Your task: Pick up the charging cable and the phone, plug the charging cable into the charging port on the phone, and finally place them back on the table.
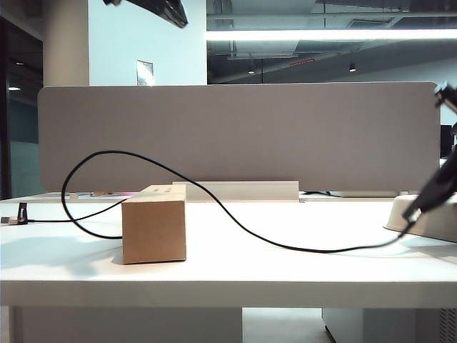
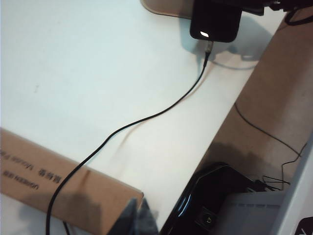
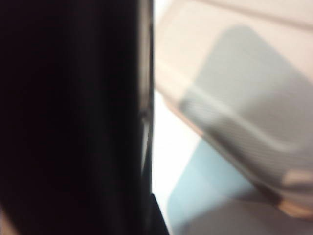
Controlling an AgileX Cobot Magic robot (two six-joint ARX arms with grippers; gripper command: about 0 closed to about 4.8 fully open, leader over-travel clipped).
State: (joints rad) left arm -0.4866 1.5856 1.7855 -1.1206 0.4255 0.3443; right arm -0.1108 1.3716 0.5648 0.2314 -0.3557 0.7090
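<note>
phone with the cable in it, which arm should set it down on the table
Right. The right gripper holds the phone, the charging cable plugged in, above the table; the left gripper is shut, empty and apart.

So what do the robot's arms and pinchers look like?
Mostly black. The left gripper shows only two dark grey pointed fingertips, blurry. The right gripper is a black, blocky shape. In the exterior view the left arm is a black angular piece. No markings show.

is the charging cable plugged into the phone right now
Yes, in the left wrist view the charging cable runs across the table and its plug sits in the bottom edge of the phone.
</note>
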